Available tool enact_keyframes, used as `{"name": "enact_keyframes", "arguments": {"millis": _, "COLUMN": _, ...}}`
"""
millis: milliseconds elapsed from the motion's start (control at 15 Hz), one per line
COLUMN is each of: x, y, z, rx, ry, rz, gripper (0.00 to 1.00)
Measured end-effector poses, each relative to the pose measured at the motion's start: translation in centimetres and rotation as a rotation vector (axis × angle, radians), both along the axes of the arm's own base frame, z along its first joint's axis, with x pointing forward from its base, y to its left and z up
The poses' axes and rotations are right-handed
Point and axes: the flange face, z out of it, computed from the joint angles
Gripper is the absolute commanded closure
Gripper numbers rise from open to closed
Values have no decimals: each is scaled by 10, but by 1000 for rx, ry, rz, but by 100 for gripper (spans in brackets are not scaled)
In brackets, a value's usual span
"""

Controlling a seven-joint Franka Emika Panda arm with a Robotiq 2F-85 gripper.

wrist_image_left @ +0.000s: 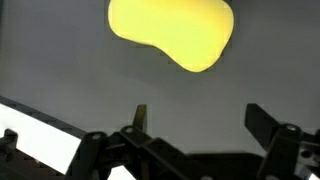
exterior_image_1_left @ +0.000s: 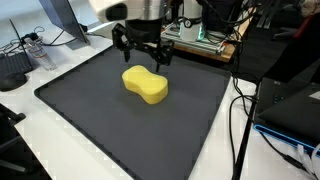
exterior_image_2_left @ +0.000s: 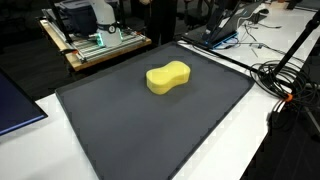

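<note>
A yellow peanut-shaped sponge lies flat on the dark grey mat; it also shows in an exterior view as the sponge near the mat's middle. My gripper hangs above the mat's far edge, just behind the sponge and apart from it, fingers spread. In the wrist view the sponge fills the top, and my gripper stands open below it with bare mat between the two fingertips. Nothing is held.
A wooden board with electronics stands beyond the mat. Black cables run along the white table beside the mat. A laptop sits at the far corner, and a dark box lies by the cables.
</note>
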Motion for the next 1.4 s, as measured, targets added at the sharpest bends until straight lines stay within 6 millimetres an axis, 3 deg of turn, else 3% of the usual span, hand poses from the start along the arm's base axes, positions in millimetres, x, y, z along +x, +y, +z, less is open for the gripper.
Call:
{"name": "enact_keyframes", "arguments": {"millis": 400, "x": 28, "y": -78, "z": -2, "rx": 156, "ry": 20, "rz": -208, "gripper": 0}}
{"name": "enact_keyframes", "arguments": {"millis": 867, "x": 39, "y": -164, "z": -23, "rx": 209, "ry": 37, "rz": -399, "gripper": 0}}
{"name": "enact_keyframes", "arguments": {"millis": 1400, "x": 36, "y": -206, "z": -47, "rx": 224, "ry": 64, "rz": -479, "gripper": 0}}
